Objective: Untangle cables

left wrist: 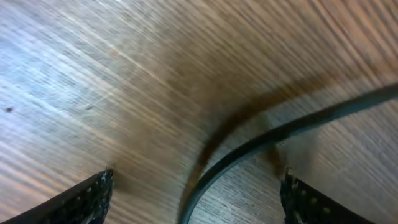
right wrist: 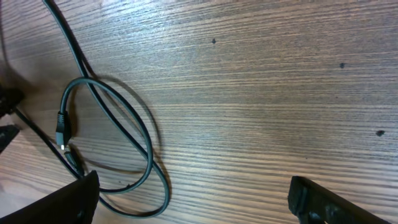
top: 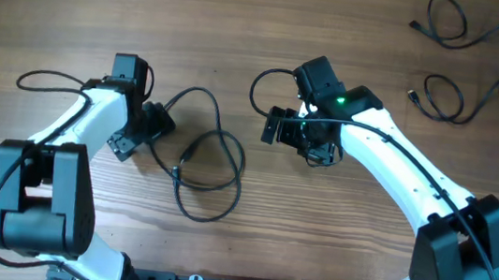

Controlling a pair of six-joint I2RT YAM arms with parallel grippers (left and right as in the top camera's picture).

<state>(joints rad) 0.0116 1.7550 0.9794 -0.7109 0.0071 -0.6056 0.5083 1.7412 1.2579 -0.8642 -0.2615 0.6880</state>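
A blurred wood-grain surface fills the frame. One thin black cable rises from the bottom edge near the middle and bends away to the right edge, with a soft dark shadow curving just above it. The left tool shows only its two dark fingertips in the lower corners, set wide apart; the cable passes between them and touches neither.
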